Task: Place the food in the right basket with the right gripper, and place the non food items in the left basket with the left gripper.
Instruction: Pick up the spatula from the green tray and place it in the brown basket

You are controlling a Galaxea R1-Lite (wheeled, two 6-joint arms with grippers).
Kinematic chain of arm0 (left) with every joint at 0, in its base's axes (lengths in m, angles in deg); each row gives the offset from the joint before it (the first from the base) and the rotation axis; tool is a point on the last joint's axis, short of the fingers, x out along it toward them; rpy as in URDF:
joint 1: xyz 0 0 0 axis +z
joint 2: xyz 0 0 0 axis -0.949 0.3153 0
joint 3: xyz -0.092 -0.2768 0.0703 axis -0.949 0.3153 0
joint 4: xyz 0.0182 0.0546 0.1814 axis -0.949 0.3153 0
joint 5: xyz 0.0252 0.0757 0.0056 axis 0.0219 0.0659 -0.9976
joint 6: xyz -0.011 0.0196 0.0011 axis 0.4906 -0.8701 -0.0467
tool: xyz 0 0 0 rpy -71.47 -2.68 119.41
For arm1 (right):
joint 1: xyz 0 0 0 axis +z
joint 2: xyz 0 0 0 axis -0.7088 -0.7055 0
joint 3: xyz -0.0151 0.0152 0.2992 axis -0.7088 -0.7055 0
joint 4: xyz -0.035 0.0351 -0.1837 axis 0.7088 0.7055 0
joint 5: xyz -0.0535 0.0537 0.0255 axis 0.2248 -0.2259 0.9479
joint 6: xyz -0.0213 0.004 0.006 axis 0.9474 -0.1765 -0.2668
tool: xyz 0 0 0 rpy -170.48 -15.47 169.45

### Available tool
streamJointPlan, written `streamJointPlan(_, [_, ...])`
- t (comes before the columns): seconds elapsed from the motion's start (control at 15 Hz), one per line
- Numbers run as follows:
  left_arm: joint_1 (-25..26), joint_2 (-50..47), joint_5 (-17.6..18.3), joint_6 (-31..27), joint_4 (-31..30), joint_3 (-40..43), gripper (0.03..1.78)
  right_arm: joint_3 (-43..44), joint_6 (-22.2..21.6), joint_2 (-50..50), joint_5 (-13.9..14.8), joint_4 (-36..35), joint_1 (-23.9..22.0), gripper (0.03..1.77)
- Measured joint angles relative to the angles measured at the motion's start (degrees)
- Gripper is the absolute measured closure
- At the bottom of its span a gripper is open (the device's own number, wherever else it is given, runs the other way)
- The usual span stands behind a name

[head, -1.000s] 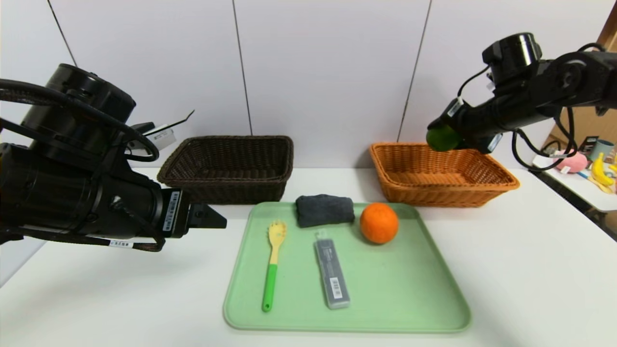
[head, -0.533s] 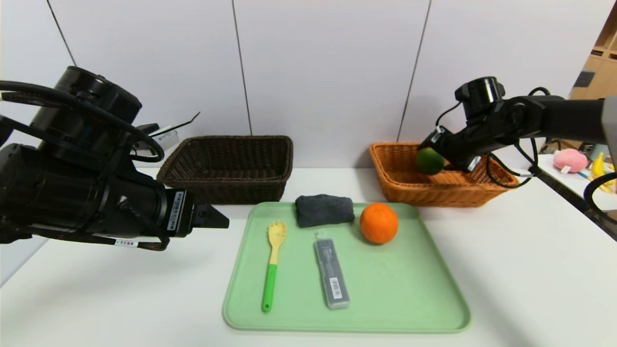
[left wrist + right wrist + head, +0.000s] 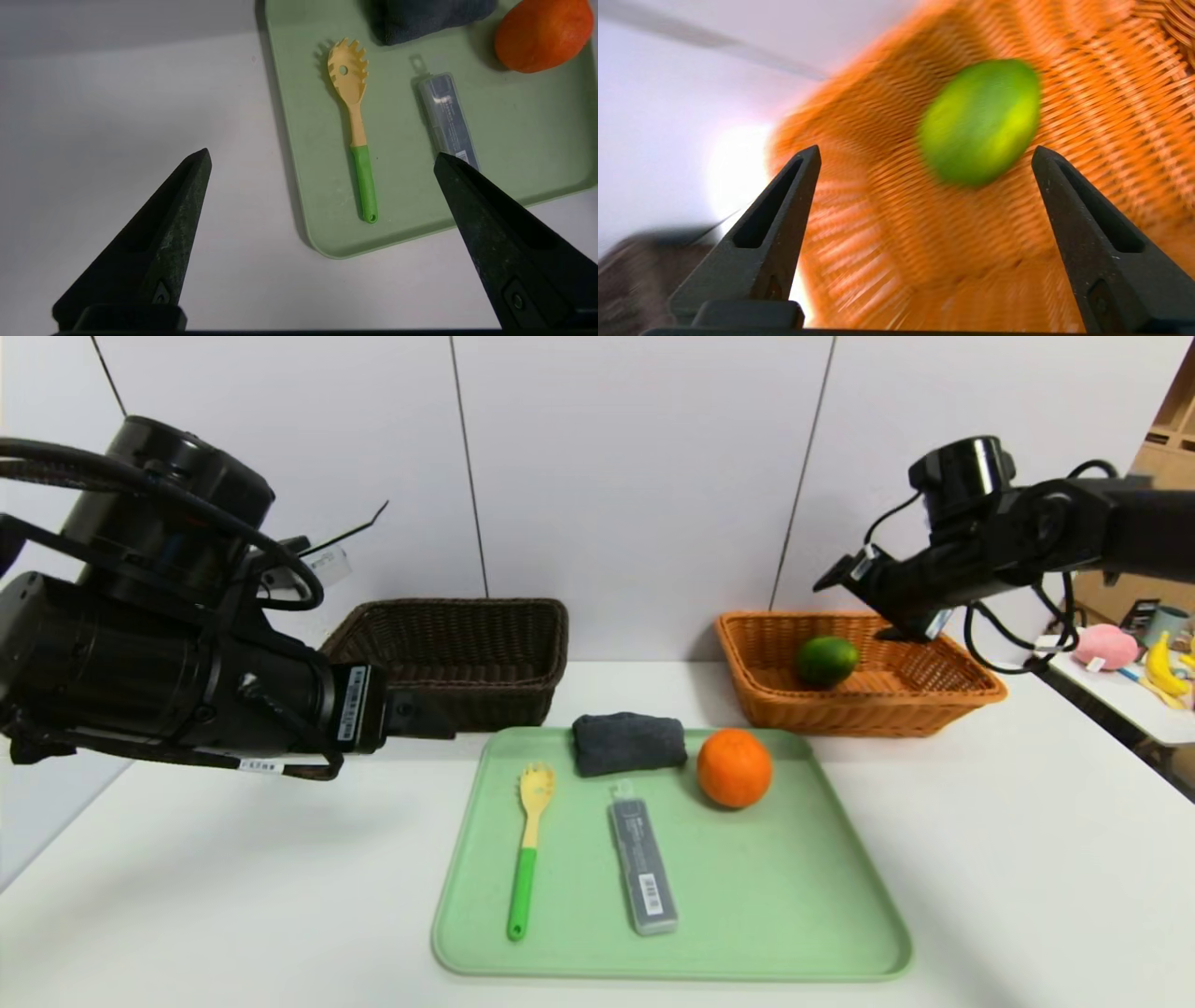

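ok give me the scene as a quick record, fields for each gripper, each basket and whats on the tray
right gripper: open, above the orange-tan basket, holding nothing
left gripper: open, hovering off the tray's left side
orange-tan basket: green citrus lying inside
dark brown basket: nothing seen inside
green tray: fork-spoon, grey case, rolled towel, orange
sorted so far: one fruit
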State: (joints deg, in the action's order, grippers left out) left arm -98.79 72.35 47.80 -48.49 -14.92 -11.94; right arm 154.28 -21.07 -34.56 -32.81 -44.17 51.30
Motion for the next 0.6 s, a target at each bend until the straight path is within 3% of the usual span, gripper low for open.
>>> streamJointPlan(0.13, [-2.5,2.2,-1.3,0.3,1.8,-2.8,0.12,0.0,1.0,5.6,0.0,4.1,1.8,0.19])
streamJointPlan(0.33, [-7.0,7.4,-6.1,1.8,9.2,-8.7,0.12,0.0,5.9,12.1,0.0,20.2,5.1,0.16])
streamJointPlan(0.6, [-11.4,16.9,-6.9,8.1,22.4,-23.0,0.12,-0.5,6.6,16.8,-2.0,41.0,8.9,0.13])
